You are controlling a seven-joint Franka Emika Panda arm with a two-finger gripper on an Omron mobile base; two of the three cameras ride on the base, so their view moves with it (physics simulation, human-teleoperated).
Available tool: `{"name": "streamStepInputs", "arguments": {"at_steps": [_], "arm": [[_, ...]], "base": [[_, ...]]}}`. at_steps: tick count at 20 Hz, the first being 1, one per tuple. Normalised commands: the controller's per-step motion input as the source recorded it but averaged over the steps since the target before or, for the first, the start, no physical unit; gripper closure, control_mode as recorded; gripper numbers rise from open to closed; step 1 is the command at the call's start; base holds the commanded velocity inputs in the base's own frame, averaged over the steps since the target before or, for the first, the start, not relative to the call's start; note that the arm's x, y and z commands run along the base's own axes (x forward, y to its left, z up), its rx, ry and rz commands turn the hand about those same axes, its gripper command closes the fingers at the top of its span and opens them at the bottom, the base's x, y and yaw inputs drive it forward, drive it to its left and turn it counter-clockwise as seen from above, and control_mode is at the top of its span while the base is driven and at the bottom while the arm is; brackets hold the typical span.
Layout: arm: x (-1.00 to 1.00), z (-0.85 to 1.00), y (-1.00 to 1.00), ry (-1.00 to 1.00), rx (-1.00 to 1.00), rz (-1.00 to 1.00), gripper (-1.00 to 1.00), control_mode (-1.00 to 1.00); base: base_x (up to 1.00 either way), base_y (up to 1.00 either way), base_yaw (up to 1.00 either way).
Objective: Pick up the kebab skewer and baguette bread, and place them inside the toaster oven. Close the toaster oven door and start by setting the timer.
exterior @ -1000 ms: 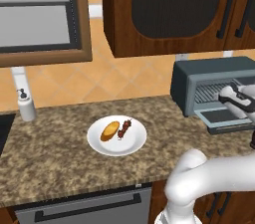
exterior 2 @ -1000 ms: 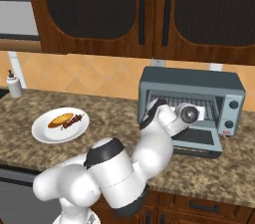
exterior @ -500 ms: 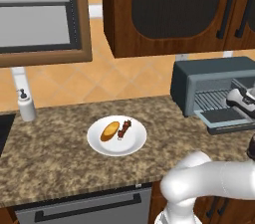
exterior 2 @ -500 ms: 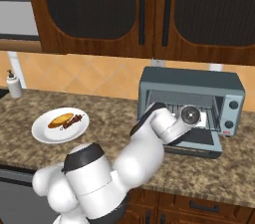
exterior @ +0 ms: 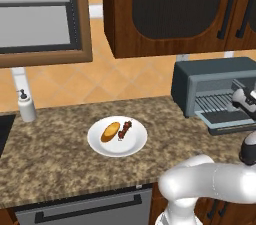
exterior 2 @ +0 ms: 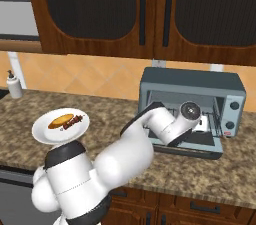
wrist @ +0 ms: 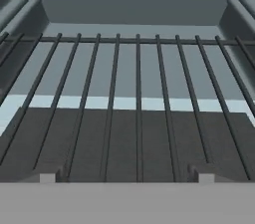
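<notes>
Gripper [wrist: 127, 175] at oven [exterior 2: 192, 94] mouth, tips spread, empty | skewer [exterior: 125, 129], bread [exterior: 110, 131] well left on plate [exterior: 97, 141] | we risk snagging rack [wrist: 138, 113] or door [exterior 2: 197, 145]

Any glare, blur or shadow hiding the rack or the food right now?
Hand view: the wire rack is sharp and evenly lit, a pale band crossing beneath it, no glare. Left base view: the kebab skewer and baguette bread on the white plate are small but unshadowed. Right base view: the arm hides part of the toaster oven.
</notes>
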Motion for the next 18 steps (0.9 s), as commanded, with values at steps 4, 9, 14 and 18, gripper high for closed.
{"name": "streamStepInputs", "arguments": {"at_steps": [4,9,14,18], "arm": [[-0.63,-0.56,0.00,0.08,0.00,0.00,-1.00,-1.00],[-0.24,0.44,0.00,0.00,0.00,0.00,-1.00,-1.00],[-0.47,0.85,0.31,0.03,0.01,-0.02,-1.00,-1.00],[-0.72,0.43,0.63,0.15,0.05,-0.02,-1.00,-1.00]], "base": [[0.00,0.00,0.00],[0.00,0.00,0.00],[0.00,0.00,0.00],[0.00,0.00,0.00]]}}
